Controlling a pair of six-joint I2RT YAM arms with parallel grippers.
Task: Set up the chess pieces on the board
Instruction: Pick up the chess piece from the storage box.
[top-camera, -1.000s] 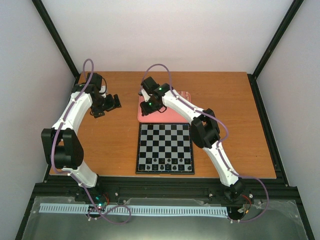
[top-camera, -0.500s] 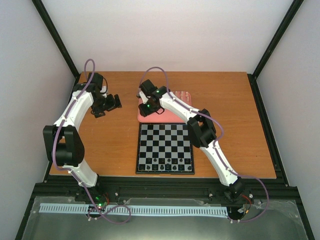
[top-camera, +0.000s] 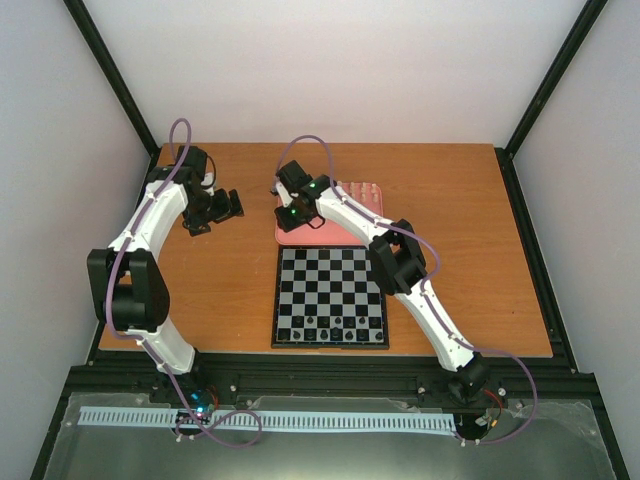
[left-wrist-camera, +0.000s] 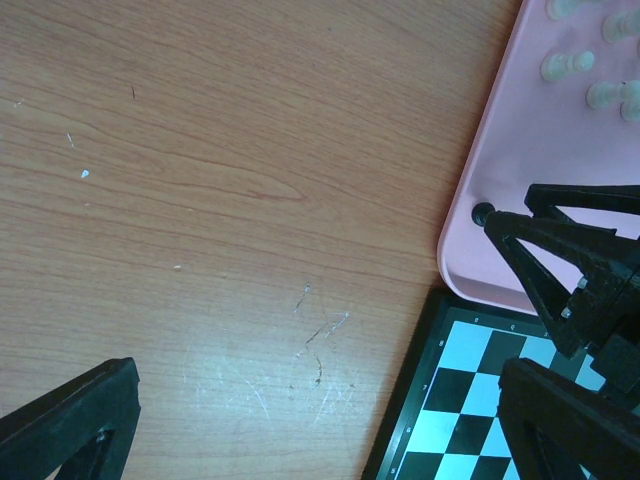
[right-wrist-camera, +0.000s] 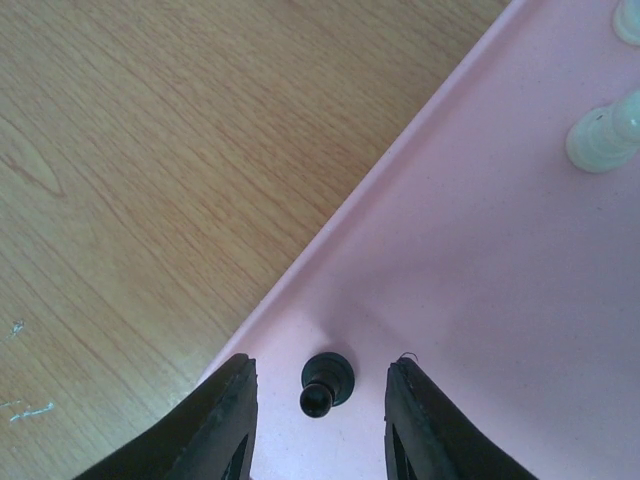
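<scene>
The board (top-camera: 330, 297) lies mid-table with several black chess pieces (top-camera: 330, 328) on its near rows. A pink tray (top-camera: 302, 238) lies just behind it, with cream-white pieces (top-camera: 366, 190) at its far right. My right gripper (top-camera: 289, 215) hangs over the tray's left corner. In the right wrist view it is open (right-wrist-camera: 320, 425), and a lone black pawn (right-wrist-camera: 327, 382) stands between its fingers (right-wrist-camera: 225, 425) untouched. My left gripper (top-camera: 216, 210) is open and empty over bare table left of the tray; its wrist view shows the pawn (left-wrist-camera: 482, 212) too.
In the left wrist view the tray's corner (left-wrist-camera: 520, 170), white pieces (left-wrist-camera: 570, 65) and the board's corner (left-wrist-camera: 470, 400) sit at the right, with the right gripper's fingers (left-wrist-camera: 560, 255) over the tray. Several white pieces (right-wrist-camera: 600, 138) stand farther along the tray.
My right gripper has shifted a little left and nearer along the tray toward its left corner. The left arm has hardly moved.
</scene>
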